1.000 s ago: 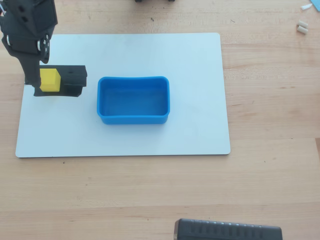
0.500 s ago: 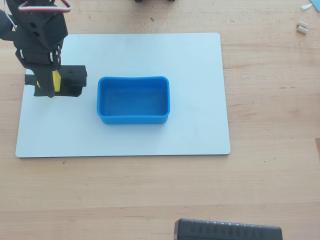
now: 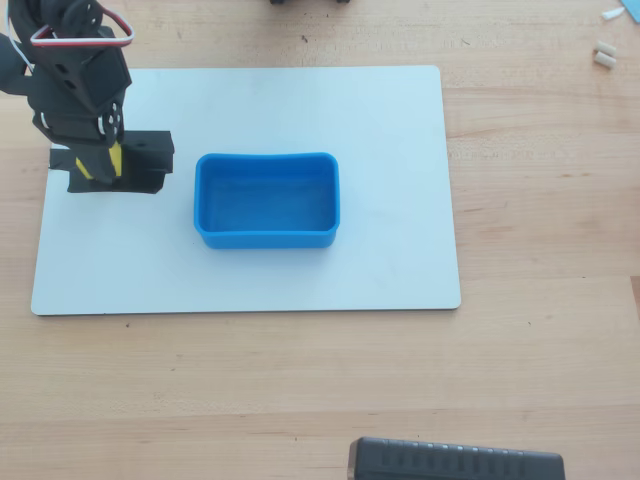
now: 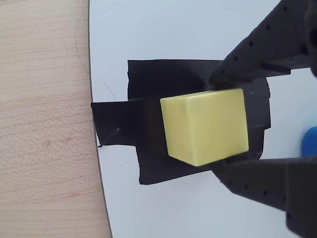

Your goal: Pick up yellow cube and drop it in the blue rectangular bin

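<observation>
In the wrist view the yellow cube (image 4: 205, 126) sits between my gripper's (image 4: 215, 126) two black fingers, which press on its upper and lower faces. It is over the black tape patch (image 4: 148, 74). In the overhead view the gripper (image 3: 100, 162) is at the left end of the white board (image 3: 380, 120), over the tape patch (image 3: 150, 160). Only thin slivers of the yellow cube (image 3: 116, 160) show under the arm there. The blue rectangular bin (image 3: 265, 238) stands empty at the board's middle, to the right of the gripper. A sliver of it shows at the right edge of the wrist view (image 4: 311, 141).
The board lies on a wooden table (image 3: 540, 200). A black device (image 3: 455, 462) sits at the table's bottom edge. Small white bits (image 3: 604, 52) lie at the top right. The arm's body (image 3: 70, 70) covers the board's top-left corner.
</observation>
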Tool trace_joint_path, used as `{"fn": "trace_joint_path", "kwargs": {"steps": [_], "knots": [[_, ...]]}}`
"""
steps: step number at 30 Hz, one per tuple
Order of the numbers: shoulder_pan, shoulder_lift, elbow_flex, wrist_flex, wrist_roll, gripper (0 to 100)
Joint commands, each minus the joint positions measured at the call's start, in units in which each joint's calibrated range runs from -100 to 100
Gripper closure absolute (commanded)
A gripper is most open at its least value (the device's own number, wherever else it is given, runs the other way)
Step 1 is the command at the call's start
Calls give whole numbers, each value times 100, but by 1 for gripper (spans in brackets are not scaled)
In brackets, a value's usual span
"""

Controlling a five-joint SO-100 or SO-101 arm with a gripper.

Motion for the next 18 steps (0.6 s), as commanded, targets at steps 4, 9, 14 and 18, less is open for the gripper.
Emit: {"fn": "trace_joint_path", "kwargs": {"steps": [4,9,14,18], "knots": [[6,-111,-722,241,-93,82],[-260,-491,-1186,919,-371,82],[-500,-817,-1704,1653,-567,82],[-732,-1337,-1731,2017,-718,82]]}}
